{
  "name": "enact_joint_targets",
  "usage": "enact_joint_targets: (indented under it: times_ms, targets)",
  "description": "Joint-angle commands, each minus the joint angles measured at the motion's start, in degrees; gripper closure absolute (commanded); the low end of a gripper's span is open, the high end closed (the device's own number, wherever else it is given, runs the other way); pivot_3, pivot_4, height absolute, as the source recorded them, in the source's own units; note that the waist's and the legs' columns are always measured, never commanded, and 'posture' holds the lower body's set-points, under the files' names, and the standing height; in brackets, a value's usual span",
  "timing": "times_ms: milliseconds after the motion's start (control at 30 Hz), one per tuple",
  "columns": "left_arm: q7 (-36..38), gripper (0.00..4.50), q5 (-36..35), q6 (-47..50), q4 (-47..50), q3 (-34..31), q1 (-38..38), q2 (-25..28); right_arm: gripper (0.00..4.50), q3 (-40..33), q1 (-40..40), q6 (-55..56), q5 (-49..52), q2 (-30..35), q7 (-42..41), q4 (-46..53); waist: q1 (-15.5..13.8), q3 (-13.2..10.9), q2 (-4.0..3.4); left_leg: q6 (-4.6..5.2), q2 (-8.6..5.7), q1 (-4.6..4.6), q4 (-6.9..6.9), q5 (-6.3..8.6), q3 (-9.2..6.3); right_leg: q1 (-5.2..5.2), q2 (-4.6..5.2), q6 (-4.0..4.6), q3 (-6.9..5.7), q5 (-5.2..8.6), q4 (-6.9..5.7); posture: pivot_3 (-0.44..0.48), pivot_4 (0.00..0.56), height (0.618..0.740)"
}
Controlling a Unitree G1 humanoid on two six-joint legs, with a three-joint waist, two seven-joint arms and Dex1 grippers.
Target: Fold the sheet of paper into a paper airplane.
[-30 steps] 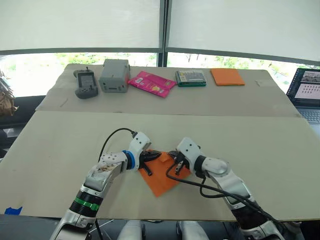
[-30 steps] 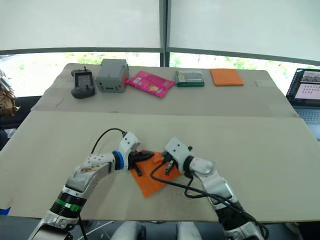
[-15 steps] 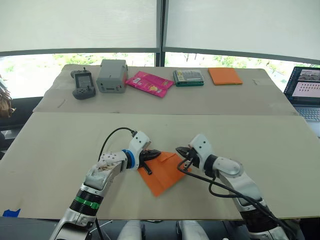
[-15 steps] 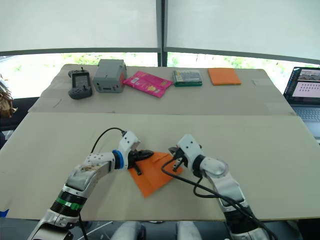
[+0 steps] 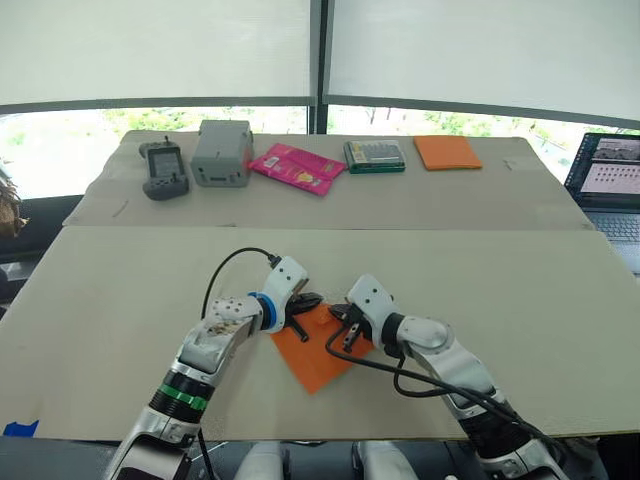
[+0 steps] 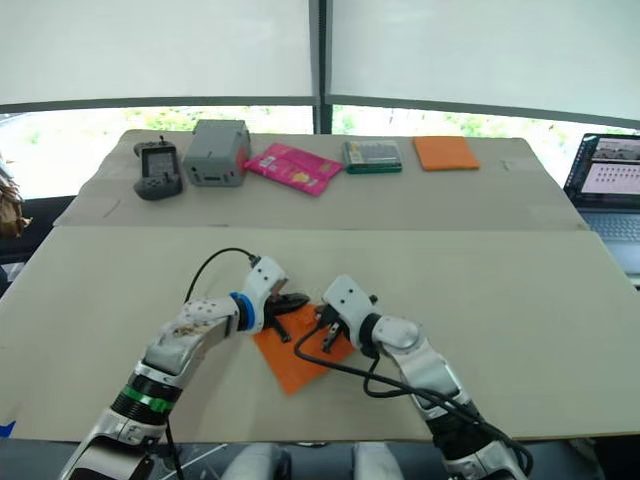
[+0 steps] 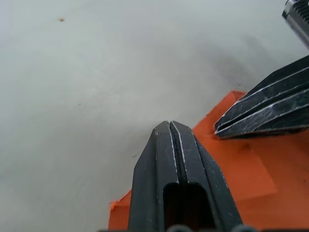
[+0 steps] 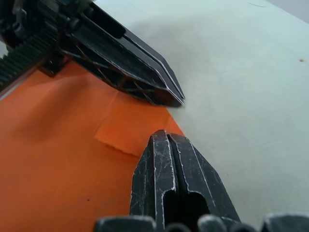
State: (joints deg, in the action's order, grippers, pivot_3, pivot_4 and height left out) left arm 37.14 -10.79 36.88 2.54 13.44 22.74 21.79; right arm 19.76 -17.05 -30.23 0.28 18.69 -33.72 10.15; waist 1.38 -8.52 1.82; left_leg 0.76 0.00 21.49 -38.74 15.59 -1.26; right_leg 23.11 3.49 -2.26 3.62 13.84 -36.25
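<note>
The sheet of paper (image 5: 318, 350) is lying flat on the near tabletop (image 5: 520, 300), one small corner folded over. The left gripper (image 5: 312, 300) and right gripper (image 5: 338, 315), both with fingers pressed together, are meeting tip to tip over its far corner.

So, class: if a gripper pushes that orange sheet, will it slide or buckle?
The sheet of paper lies thin and flat on the table, so it likely slides easily. Its raised folded corner flap suggests it would buckle rather than resist, and probably weighs almost nothing.
</note>
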Motion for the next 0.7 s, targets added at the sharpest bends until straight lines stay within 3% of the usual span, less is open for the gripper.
enact_joint_targets:
  times_ms: [33, 200, 433, 700]
  targets:
    - [-0.54, 4.5, 1.16, 2.76, 0.35, -2.65, -4.27, 4.73, 4.49, 0.35, 1.44, -1.16, -0.84, 1.14, -0.01, -1.71, 0.33, 0.04, -0.03, 0.0, 0.04, -0.04, 0.02, 0.0, 0.01, -0.01, -0.02, 0.0, 0.0, 0.0, -0.01, 0.0, 0.15, 0.74]
    - [-0.42, 4.5, -0.13, 2.3, 2.32, -5.87, -7.86, 7.41, 4.49, 0.35, 1.09, -0.61, -0.88, 1.02, 0.04, -2.32, 0.9, 0.25, -0.21, 0.0, 0.09, -0.25, 0.12, 0.0, 0.01, -0.14, -0.02, 0.01, 0.0, 0.01, -0.01, 0.0, 0.15, 0.74]
    - [0.21, 4.5, -7.77, 2.47, 4.81, -15.22, -7.97, 6.18, 4.49, -2.93, -0.83, -0.16, 2.47, 0.65, -1.4, 0.58, 0.9, 0.27, -0.21, 0.0, 0.09, -0.17, 0.12, 0.0, 0.01, -0.05, -0.01, 0.01, 0.0, 0.01, -0.02, 0.0, 0.15, 0.74]
    - [5.29, 4.5, -18.4, 11.29, 9.23, -24.72, -12.06, 11.82, 4.49, -8.51, -6.75, -4.61, 10.5, 4.05, -7.68, 7.8, 0.94, 0.2, -0.23, -0.05, -0.02, 0.99, -0.06, -0.03, 0.04, 1.24, 0.12, 0.03, 0.04, -0.02, -0.5, 0.0, 0.15, 0.74]
